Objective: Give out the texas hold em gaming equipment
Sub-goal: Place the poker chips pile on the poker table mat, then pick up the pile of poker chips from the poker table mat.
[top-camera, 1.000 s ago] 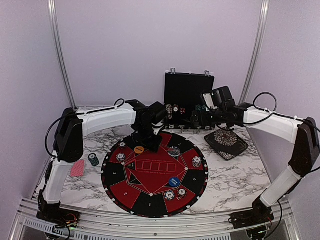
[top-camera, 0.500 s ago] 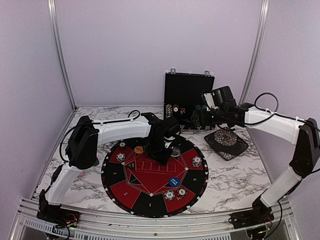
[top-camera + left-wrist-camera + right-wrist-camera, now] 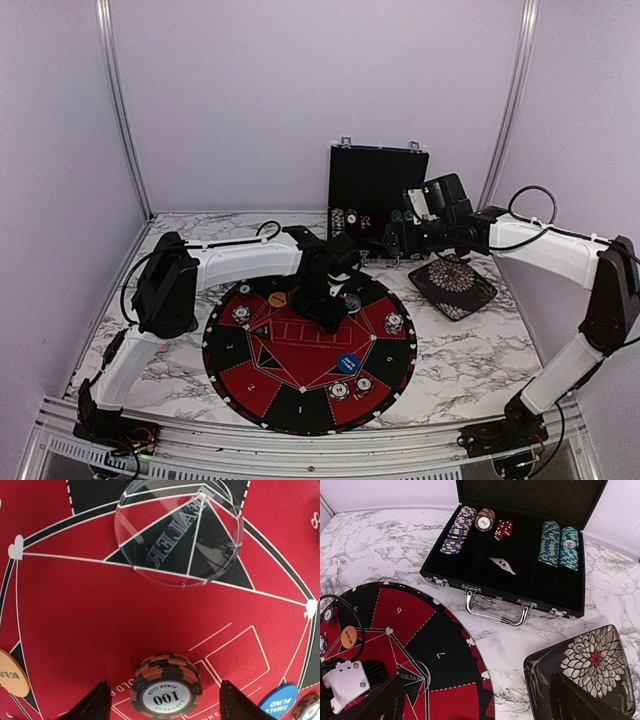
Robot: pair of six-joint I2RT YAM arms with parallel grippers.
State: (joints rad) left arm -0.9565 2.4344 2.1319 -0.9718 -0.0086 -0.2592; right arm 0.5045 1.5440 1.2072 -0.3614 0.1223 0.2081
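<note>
left gripper (image 3: 164, 695) spread astride chip (image 3: 166, 677) "100", seemingly "Las Vegas Poker Club" | clear disc (image 3: 179, 532) "DEALER" | right gripper (image 3: 475, 687) spread

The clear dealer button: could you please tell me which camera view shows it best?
Left wrist view: the clear dealer button lies large and unobstructed, its lettering readable. The top external view shows only a tiny pale disc beside the left arm; the right wrist view catches just part of it.

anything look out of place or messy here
In the open case, the orange-and-blue chip row at its left leans over, fanned at a slant, while the teal rows stand square. A small metal piece lies loose in the middle compartment. Nothing else stands out.
</note>
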